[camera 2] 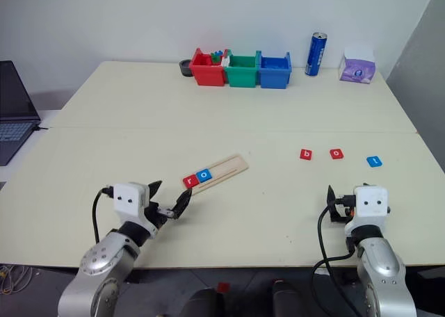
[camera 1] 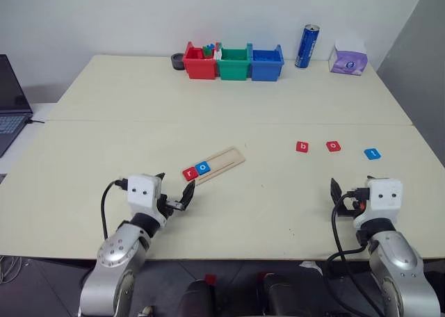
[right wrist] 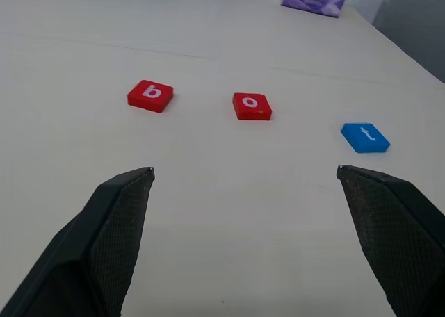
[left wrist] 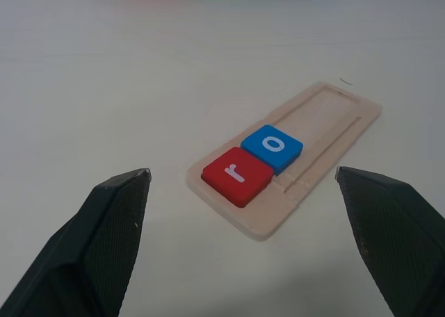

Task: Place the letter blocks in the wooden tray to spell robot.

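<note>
the broad cream table (camera 1: 222,101) carries everything, and the three plastic bins, red, green and blue (camera 1: 233,62), stand in a row at its far edge, well apart from the work. nearer, left of centre, lies the thin pale wooden tray (camera 1: 221,164), its long axis slanting from the near left up toward the far right. two tiles already sit at its near-left end: a red square block with a white r (camera 1: 189,172) and, touching it, a blue square block with a white o (camera 1: 202,167); the rest of the groove is bare.

on the right, in a loose row on the bare table, lie a red block lettered b (camera 1: 302,147), a red block lettered o (camera 1: 334,146) and a blue block lettered t (camera 1: 373,153), each apart from the next.

the left gripper (camera 1: 174,191) hovers just short of the tray's near end, fingers spread wide and holding nothing. the right gripper (right wrist: 243,185) is likewise spread wide and empty.

the b looks to be the next letter needed. it lies ahead of the right gripper and toward the tray side, so the right arm is clearly the nearer one, and the tile must then travel leftward to the slot beside the blue o.
</note>
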{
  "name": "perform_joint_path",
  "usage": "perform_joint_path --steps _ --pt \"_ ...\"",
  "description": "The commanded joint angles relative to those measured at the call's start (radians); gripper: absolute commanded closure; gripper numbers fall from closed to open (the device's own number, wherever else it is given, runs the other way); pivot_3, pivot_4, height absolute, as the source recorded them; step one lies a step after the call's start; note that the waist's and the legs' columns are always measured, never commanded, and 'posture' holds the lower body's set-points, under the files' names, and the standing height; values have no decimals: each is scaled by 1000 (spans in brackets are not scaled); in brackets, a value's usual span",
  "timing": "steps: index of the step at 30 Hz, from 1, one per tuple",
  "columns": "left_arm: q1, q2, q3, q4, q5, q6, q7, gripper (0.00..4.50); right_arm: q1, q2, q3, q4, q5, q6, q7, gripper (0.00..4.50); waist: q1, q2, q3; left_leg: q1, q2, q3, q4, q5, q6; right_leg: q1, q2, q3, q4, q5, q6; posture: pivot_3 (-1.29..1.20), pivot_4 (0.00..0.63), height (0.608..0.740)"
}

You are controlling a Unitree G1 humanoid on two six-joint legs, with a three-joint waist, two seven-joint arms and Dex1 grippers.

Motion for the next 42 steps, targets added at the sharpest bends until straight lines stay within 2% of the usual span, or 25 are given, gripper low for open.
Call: perform_joint_path --steps 1,3,8,11,18,27,38,42 --pt "-90 50 19 21 -24 22 -51 0 -76 -76 17 -7 16 35 78 25 0 0 0 0 0 0 0 0 0 0 0 0 0 0 -1 0 150 740" --pt "-148 83 26 48 -46 41 -89 0 -133 -112 15 17 31 5 120 25 0 0 0 0 0 0 0 0 0 0 1 0 0 1 -1 0 150 740" --pt "-256 194 -16 146 -27 -7 -238 0 -245 -263 37 75 203 14 422 25 0 0 1 0 0 -1 0 0 0 0 2 -1 -1 1 -1 0 150 740" --pt "-285 229 -19 208 -82 18 -343 0 -283 -331 49 105 335 57 591 25 0 0 1 -1 0 -1 -1 0 1 0 1 -1 -3 1 -1 0 150 740" --pt "-331 309 -5 351 -126 -36 -548 0 -365 -425 85 210 430 74 798 25 1 0 2 -2 1 -1 -1 -1 1 0 0 -3 -5 1 -2 0 150 740" --pt "-379 343 -43 512 -43 -200 -655 0 -403 -414 132 215 436 76 809 25 2 0 2 -3 1 -1 -1 -1 1 0 -1 -2 -6 1 -1 0 150 740" --pt "-478 288 -95 733 13 -322 -715 0 -404 -408 131 160 474 122 786 25 3 0 2 -3 1 -1 -1 -1 1 0 -1 -3 -5 1 -1 0 150 740" --pt "-505 265 -102 788 6 -306 -740 0 -408 -405 127 149 487 134 766 25 2 0 2 -3 1 -2 0 -1 1 0 -1 -3 -5 1 -1 0 150 740"
